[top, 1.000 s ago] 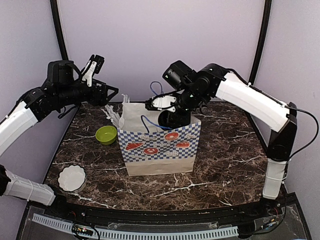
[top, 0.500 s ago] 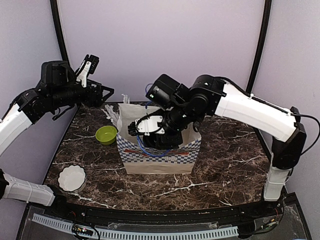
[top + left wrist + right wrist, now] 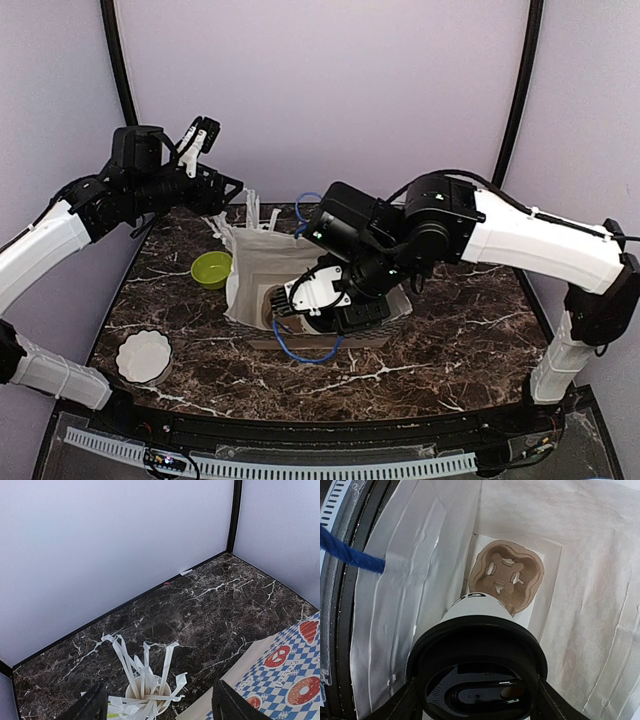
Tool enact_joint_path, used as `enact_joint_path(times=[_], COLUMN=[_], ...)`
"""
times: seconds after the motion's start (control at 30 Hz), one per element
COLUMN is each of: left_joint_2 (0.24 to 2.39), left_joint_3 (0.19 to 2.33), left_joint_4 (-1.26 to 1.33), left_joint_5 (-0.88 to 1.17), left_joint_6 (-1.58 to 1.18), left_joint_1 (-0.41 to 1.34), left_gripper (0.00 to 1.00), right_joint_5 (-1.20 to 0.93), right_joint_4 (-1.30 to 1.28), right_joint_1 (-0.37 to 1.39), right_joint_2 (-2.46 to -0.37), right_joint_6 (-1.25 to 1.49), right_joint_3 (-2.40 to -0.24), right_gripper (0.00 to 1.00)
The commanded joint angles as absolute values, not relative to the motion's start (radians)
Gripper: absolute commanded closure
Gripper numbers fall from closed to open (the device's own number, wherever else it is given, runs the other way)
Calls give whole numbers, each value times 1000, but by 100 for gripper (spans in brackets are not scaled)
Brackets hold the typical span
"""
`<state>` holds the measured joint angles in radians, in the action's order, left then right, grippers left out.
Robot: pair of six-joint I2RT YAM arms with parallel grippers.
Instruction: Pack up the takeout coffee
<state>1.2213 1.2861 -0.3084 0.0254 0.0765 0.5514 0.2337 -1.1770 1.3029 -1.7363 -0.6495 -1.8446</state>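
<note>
The job is partly done, I think. The right gripper [image 3: 477, 702] is down inside the paper bag [image 3: 255, 270], and its two fingers are closed around one coffee cup [image 3: 472, 605], by its lid [image 3: 480, 680]. The cup hangs over the brown carrier [image 3: 505, 572], which lies flat at the bottom of the bag. It does not look pushed into a pocket yet. What is left is to seat this cup, let go, and pack the other cup too. I cannot see that other cup anywhere, so I cannot tell where it is. The cup is smooth white paper with black letters, and its lid is round, black, shiny plastic. The carrier is rough and bumpy, like egg-box card, with little flaps in its pocket. The bag is crinkly paper, white inside, with blue checks and pictures of meat outside and a blue rope handle [image 3: 305, 345]. The left gripper [image 3: 162, 705] is up high at the bag's 10 o'clock, spread wide and holding nothing. Below it stands a straw cup [image 3: 145, 692] full of white straws. A round green bowl [image 3: 211, 269] sits at the bag's 9 o'clock, and a wavy white bowl [image 3: 143, 357] at its 8 o'clock, on the dark marble table [image 3: 450, 300].
</note>
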Motion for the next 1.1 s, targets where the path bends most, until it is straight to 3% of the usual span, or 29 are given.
enact_joint_path(times=[0.0,0.5,1.07], left_joint_2=[1240,1233,1282], left_joint_3=[1287,1237,1257], left_joint_4=[-239,-185,-193], left_joint_5=[30,12,45], left_joint_6=[95,101,69], left_joint_1=[543,543,543], left_gripper=[27,27,27], right_joint_5=[236,342,185], right_joint_4=[-1211,-1233,-1189], right_joint_1=[1312,1319,1371], right_joint_2=[-1688,-1483,-1513], right_joint_6=[-652,-683,-687], right_joint_3=[-1824,-1515,-1649], right_gripper=[51,52,52])
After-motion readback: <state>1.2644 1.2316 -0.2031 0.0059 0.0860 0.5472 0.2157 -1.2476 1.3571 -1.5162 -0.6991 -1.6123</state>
